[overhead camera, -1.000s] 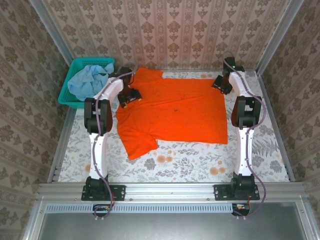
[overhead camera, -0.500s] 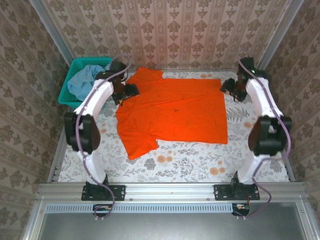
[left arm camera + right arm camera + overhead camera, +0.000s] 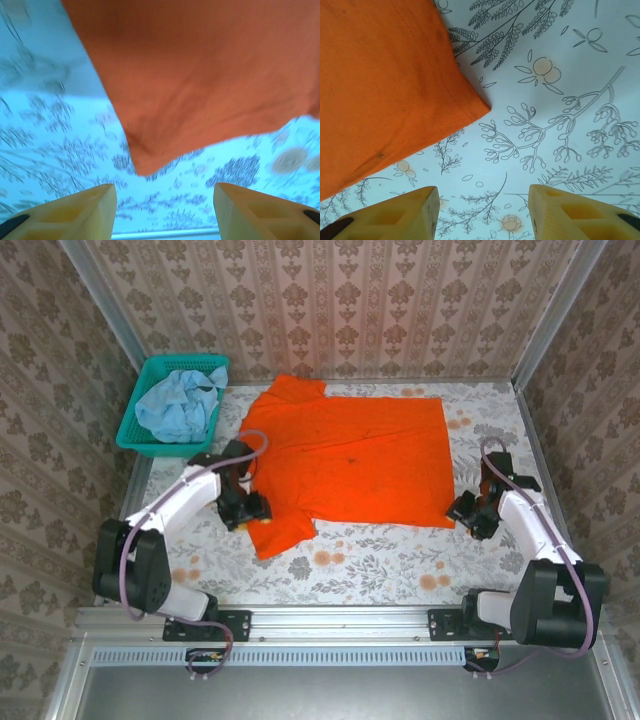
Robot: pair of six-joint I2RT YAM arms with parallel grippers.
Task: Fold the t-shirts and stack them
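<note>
The orange t-shirt (image 3: 350,460) lies spread flat on the flowered tablecloth, its sleeve (image 3: 275,530) pointing toward the near left. A pale blue t-shirt (image 3: 175,405) sits crumpled in the teal basket (image 3: 128,430) at the far left. My left gripper (image 3: 250,512) hovers at the near-left sleeve; in the left wrist view the sleeve tip (image 3: 145,165) lies ahead of the open fingers (image 3: 90,210), nothing between them. My right gripper (image 3: 468,512) is at the shirt's near-right hem corner (image 3: 482,106), open, its fingers (image 3: 560,210) over bare cloth-covered table.
Patterned walls close in the table on three sides, with metal rails (image 3: 330,620) along the near edge. Bare flowered tablecloth (image 3: 400,570) runs along the front below the shirt.
Both arms swung from the shirt's far corners down to its near edge: the left to the sleeve, the right to the hem corner. The shirt has not moved.
</note>
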